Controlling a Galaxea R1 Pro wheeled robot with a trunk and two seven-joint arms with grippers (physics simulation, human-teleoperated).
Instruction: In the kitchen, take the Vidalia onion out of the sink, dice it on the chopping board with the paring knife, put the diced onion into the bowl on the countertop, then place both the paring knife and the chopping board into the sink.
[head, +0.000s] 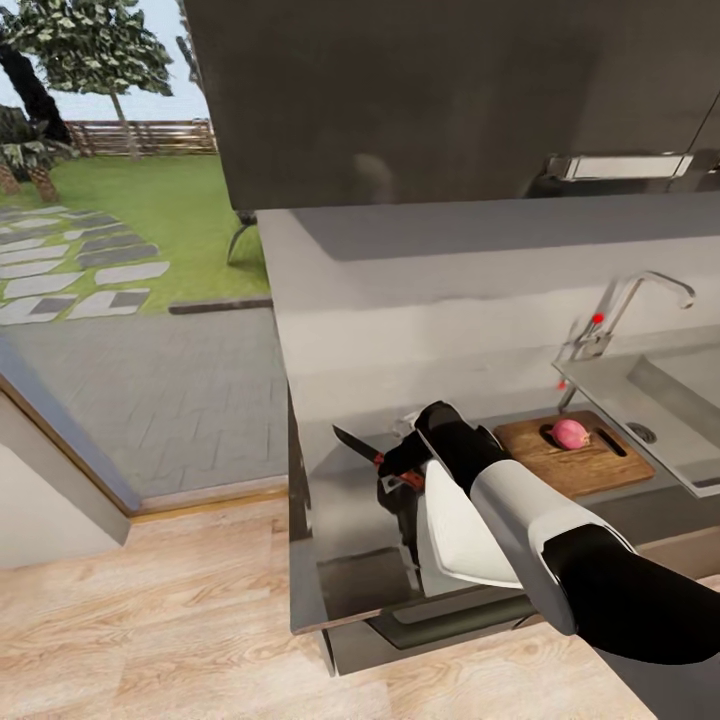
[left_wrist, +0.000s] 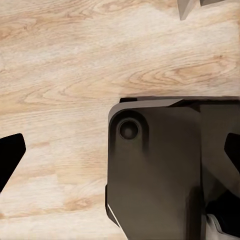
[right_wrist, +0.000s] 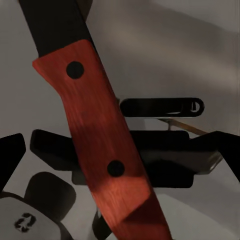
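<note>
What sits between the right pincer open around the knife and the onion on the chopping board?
In the head view, only bare grey countertop and the chopping board's near end separate the right pincer, open around the paring knife, from the onion.

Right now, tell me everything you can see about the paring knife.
The paring knife is small, with a narrow dark pointed blade and a reddish-brown, wood-looking handle bearing two dark rivets. It lies on the grey countertop, its handle between the right gripper's open fingers, blade pointing away from the chopping board. It looks flat rather than tilted. It is apart from the board and the onion on it.
</note>
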